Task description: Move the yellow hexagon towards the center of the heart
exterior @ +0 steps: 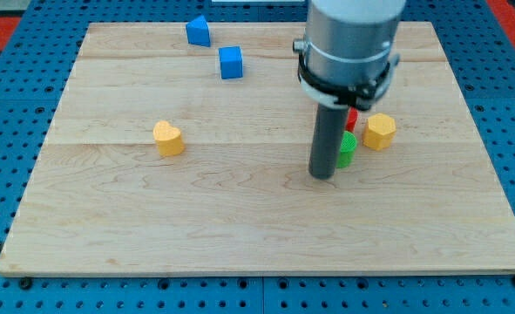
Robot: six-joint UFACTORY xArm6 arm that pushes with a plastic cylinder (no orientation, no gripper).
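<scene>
The yellow hexagon (380,131) sits at the view's right of the wooden board (240,218). The yellow heart (168,138) lies at the view's left, far from the hexagon. My tip (322,175) rests on the board just left of a green block (347,149), which the rod partly hides. The tip is left of and slightly below the hexagon, not touching it. A red block (351,119) shows partly behind the rod, just left of the hexagon.
Two blue blocks stand near the view's top: one (198,31) at the top left of centre, a blue cube (231,63) just below and right of it. The board lies on a blue perforated table (4,174).
</scene>
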